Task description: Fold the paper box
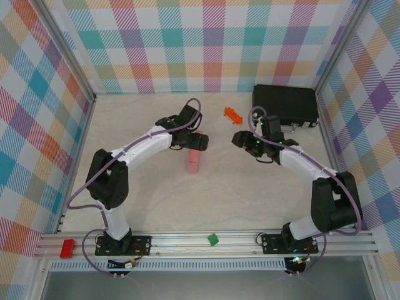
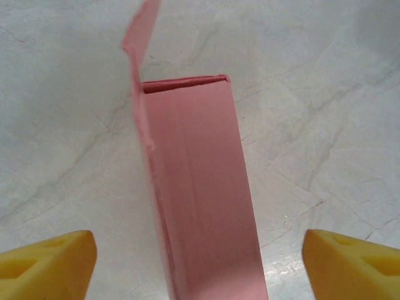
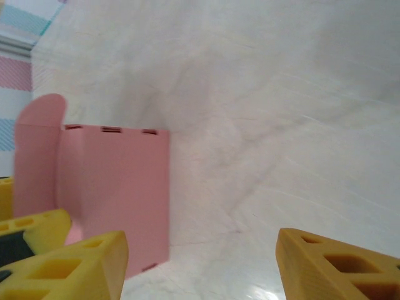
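The paper box [image 1: 193,162] is a small flat pink box standing on a long edge near the middle of the table. In the left wrist view the paper box [image 2: 197,194] runs away from the camera, with a rounded flap [image 2: 140,31] standing open at its far end. My left gripper [image 1: 198,142] is over the box's far end. The left gripper [image 2: 200,265] is open, straddling the box, with a gap on both sides. My right gripper [image 1: 240,139] hangs open to the box's right. In the right wrist view the paper box [image 3: 115,187] stands left of that gripper [image 3: 203,265].
A black hard case [image 1: 284,105] lies at the back right, with small orange bits [image 1: 233,114] to its left. On the front rail sit a green block [image 1: 213,239] and a red block [image 1: 67,248]. Plaid walls close in three sides.
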### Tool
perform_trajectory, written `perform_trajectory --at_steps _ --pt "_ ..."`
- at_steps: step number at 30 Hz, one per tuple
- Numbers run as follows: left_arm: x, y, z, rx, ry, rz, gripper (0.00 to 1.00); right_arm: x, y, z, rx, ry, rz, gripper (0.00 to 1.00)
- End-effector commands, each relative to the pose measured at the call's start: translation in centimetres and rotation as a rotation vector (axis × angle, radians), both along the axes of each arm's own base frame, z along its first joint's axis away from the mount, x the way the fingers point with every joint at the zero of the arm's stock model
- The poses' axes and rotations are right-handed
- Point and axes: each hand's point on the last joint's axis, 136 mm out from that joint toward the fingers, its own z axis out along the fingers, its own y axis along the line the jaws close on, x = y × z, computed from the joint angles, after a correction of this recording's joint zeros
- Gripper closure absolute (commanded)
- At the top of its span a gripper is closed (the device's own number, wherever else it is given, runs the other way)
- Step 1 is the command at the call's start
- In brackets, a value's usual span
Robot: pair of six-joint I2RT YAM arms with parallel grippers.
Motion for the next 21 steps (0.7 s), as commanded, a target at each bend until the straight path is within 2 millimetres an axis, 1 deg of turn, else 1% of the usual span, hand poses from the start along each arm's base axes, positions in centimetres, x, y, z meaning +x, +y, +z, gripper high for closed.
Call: perform_trajectory --at_steps 1,4,5,6,7,11,16,20,21 --pt "-0.5 -0.3 -0.5 0.072 0.017 -0.039 0.18 -1.4 -1.0 -0.6 -0.028 0.009 0.010 0.35" --pt "-0.2 -0.3 -1.5 0.122 0.031 -0.054 0.25 -2.0 -1.7 -0.9 -0.024 0.017 -0.004 0.35" --pt "-0.3 -0.2 -1.9 0.135 0.042 -0.059 0.30 -2.2 -1.9 -1.0 -0.024 0.018 -0.006 0.35" --pt "-0.3 -0.3 -2.0 0.141 0.046 -0.070 0.33 -2.3 -2.1 -1.0 -0.026 0.017 -0.011 0.35" --pt "-0.4 -0.5 -2.1 0.145 0.052 -0.083 0.34 -2.4 -2.3 -1.1 -0.030 0.018 -0.013 0.35" --pt "-0.6 -0.6 -2.4 0.164 0.062 -0.123 0.45 -2.9 -3.0 -1.1 -0.040 0.020 -0.024 0.35" --pt "-0.5 -0.6 -2.5 0.196 0.050 -0.187 0.48 -3.3 -3.6 -0.8 -0.048 0.013 -0.035 0.35" --pt "-1.2 -1.9 -2.5 0.159 0.064 -0.312 0.50 -3.5 -3.9 -0.7 -0.057 0.012 -0.038 0.35" --pt "-1.6 -2.5 -2.5 0.145 0.072 -0.378 0.53 -3.5 -4.0 -0.8 -0.063 0.013 -0.040 0.35"
